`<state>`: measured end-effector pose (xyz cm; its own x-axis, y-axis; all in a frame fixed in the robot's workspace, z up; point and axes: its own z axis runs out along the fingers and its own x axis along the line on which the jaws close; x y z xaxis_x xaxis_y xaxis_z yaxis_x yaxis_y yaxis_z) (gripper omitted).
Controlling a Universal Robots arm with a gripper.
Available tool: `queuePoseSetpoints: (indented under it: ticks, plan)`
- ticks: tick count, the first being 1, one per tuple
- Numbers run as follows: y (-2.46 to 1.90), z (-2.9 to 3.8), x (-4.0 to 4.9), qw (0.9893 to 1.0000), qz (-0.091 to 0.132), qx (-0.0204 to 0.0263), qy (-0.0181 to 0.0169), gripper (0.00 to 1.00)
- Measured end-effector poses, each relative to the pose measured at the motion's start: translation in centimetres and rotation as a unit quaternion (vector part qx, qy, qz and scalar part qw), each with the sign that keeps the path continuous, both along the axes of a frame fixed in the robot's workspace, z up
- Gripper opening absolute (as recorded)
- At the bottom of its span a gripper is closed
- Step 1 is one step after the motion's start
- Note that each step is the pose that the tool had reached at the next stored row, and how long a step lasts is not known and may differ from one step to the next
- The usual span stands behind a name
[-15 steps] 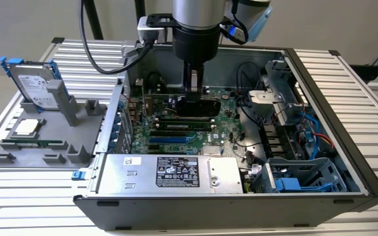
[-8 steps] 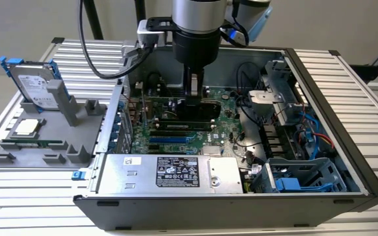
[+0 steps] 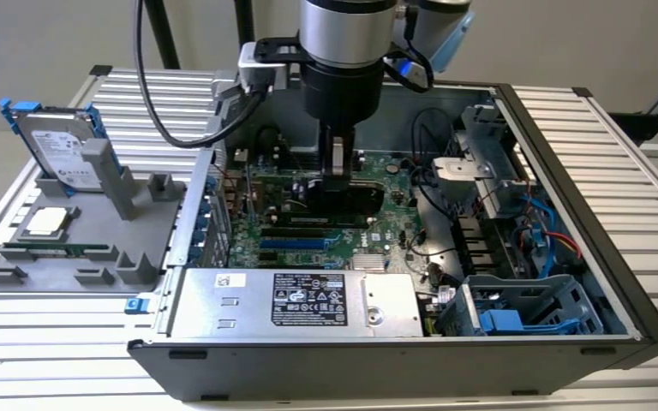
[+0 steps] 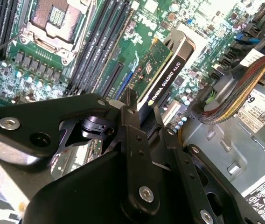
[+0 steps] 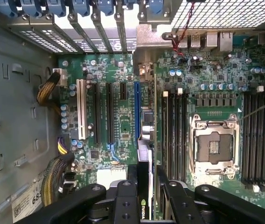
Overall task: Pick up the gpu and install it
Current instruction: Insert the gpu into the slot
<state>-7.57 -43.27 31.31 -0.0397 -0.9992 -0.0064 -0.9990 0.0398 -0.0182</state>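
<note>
— Where is the gpu (image 4: 163, 70) right now?

— Inside the open computer case (image 3: 603, 257), held upright on its edge over the green motherboard (image 3: 306, 235). In the exterior view the arm (image 3: 344, 51) reaches straight down into the middle of the case, and the card's black cooler block shows just below the claw.

— And the gripper (image 4: 139, 109) itself?

— Clenched on the card. In the second wrist view its black fingers (image 4: 132, 140) press both faces of the gpu's near end; in the first wrist view the card's thin edge runs between them, lined up alongside the blue expansion slot (image 5: 136, 112).

— Is it seated in that slot?

— I cannot tell; from above the card hides the contact line.

— What lies around it?

— On the far side of the card in the first wrist view, the empty processor socket (image 5: 215, 147) with its metal frame and the rows of black memory slots (image 5: 174, 126). In the exterior view, the power supply (image 3: 295, 300) sits along the near edge of the case, and off to the exterior view's left a grey holder tray (image 3: 66, 248) carries a silver hard drive (image 3: 61, 150) standing upright with blue rails.
</note>
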Motion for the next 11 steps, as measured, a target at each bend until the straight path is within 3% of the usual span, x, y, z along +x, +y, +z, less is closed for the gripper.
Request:
queuePoseSetpoints:
  ticks: [11]
  plan:
    - [-0.57, -0.77, -0.05, 1.0000, 0.000, -0.0001, 0.0019, 0.00]
